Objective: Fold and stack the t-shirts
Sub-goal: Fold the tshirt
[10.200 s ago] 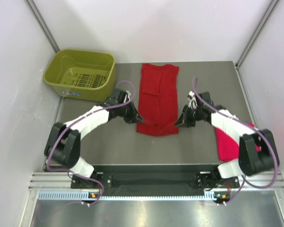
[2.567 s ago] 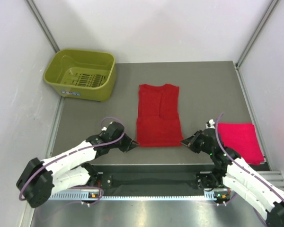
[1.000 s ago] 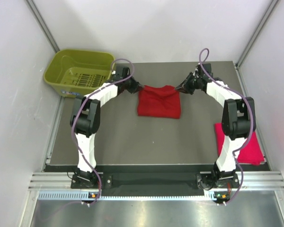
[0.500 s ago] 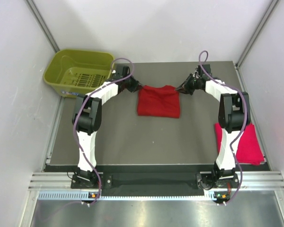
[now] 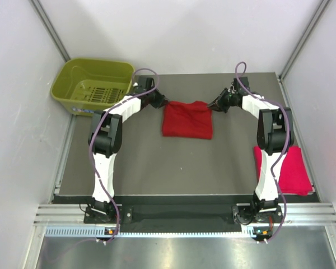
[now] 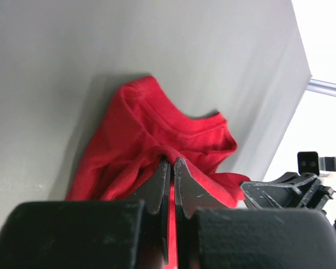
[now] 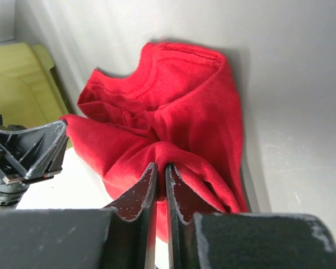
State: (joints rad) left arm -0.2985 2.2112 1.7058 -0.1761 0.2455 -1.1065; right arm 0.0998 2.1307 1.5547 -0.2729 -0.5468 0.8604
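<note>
The deep red t-shirt (image 5: 187, 120) lies folded in half in the middle of the far part of the table. My left gripper (image 5: 163, 103) is shut on its far left corner, with cloth pinched between the jaws in the left wrist view (image 6: 169, 162). My right gripper (image 5: 212, 105) is shut on its far right corner, with cloth (image 7: 173, 106) bunched at the tips in the right wrist view (image 7: 161, 166). The brighter pinkish red t-shirt (image 5: 285, 168) lies folded at the right edge of the table, partly behind the right arm.
The olive-green basket (image 5: 95, 87) stands empty at the far left corner. White walls and metal frame posts close in the table on three sides. Both arms stretch from the near edge to the far part of the table.
Earlier the deep red shirt lay at full length with both grippers at its near hem. The hem has since been carried to the far edge, halving the shirt. In the last second almost nothing moved.
</note>
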